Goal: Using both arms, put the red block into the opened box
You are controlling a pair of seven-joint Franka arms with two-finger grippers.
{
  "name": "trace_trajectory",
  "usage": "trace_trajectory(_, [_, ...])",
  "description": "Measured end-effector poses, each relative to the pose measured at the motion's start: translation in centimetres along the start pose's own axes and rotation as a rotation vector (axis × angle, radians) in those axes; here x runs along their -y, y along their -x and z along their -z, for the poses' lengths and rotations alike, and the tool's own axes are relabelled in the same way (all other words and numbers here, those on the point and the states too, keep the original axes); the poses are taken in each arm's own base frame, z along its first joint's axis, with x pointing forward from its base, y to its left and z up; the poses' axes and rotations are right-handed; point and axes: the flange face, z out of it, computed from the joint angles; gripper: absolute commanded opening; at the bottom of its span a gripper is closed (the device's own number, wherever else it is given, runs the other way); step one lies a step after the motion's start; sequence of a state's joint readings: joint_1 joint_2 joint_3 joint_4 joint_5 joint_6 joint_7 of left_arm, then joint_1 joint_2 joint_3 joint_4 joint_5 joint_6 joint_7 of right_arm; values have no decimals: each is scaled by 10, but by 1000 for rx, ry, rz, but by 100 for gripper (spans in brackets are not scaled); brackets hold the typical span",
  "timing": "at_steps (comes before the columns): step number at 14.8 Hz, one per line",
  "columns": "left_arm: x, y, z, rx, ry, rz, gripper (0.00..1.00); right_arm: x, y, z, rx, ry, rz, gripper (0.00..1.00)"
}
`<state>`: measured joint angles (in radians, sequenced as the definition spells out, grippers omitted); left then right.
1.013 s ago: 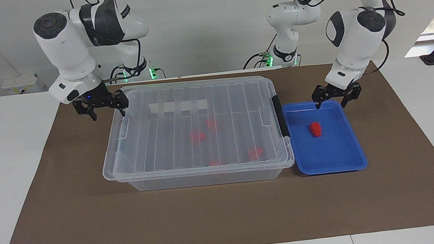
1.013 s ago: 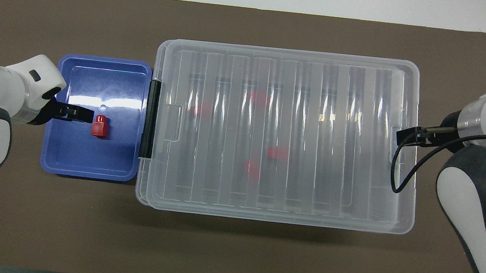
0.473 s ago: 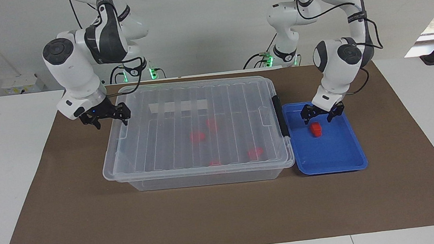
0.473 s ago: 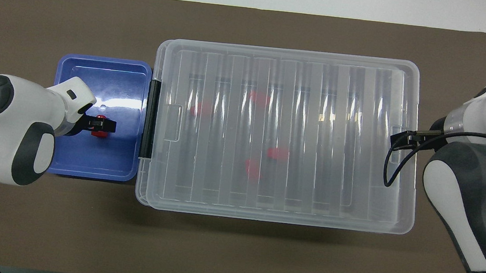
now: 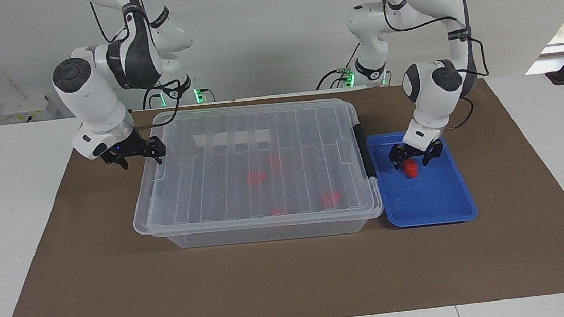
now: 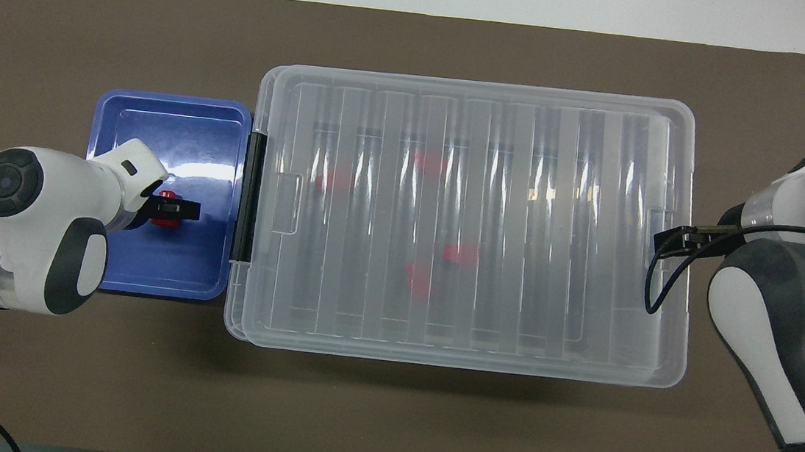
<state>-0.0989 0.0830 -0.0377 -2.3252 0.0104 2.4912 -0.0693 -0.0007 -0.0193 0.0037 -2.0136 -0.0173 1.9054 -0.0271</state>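
I see a big white bench [image 5: 18, 215] with a wide brown mat [image 5: 273, 278] laid flat on it. Everything else sits on that mat.

The biggest thing on the mat is the large clear plastic box [image 5: 257, 174] with its ribbed see-through lid [image 6: 470, 218] lying on top. A black latch [image 5: 362, 150] sits on the end nearest the left arm, and a white label strip [image 5: 231, 138] shows through the plastic. Through the lid I see a few blurry red blocks [image 5: 258, 177] on the box floor.

Just beside the box, toward the left arm's end of the bench, sits a small shallow blue plastic tray [image 5: 447, 204]. It touches the box or nearly does; I cannot tell which.

My two white robot arms come next. The right arm [image 5: 94, 93] reaches down to the box end farthest from the tray. The left arm [image 5: 435, 86] bends down over the tray.

The right gripper [image 5: 139, 154] is low at that end of the box, right by the lid's edge. Its fingers are spread and hold nothing.

The left gripper [image 5: 410, 159] is low inside the tray, right above the small bright red block [image 5: 410, 169]. Its fingers are spread, one on each side of the block's top. I cannot tell if they touch it.

The small red block stands on the tray floor, in the half nearer the robots.
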Motion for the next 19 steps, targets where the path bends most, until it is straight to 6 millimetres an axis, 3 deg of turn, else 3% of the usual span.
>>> trace_trajectory(2, [4,3,-4,5,-1,7,100,-9,1,-2,4,-2,2,100])
trace_trajectory(3, [8,3,-5,6,-2,15,89,-11,1,-2,2,-2,6,100])
trace_trajectory(4, [11,3,-5,5,-2,21,55,-12,1,-2,-2,-2,9,100])
trace_trajectory(5, [13,3,-5,5,-3,25,14,-14,2,-2,-6,-2,13,100])
trace_trajectory(6, [13,3,-5,5,-3,26,0,-16,2,-2,-10,-2,15,100])
trace_trajectory(14, [-5,2,0,-7,2,48,0,-52,6,-4,-21,-5,28,100])
trace_trajectory(16, [-8,1,17,-24,2,48,0,-58,7,-4,-23,-5,33,100])
trace_trajectory(19, [-7,-3,74,-21,-3,51,0,-69,9,-5,-22,2,36,100])
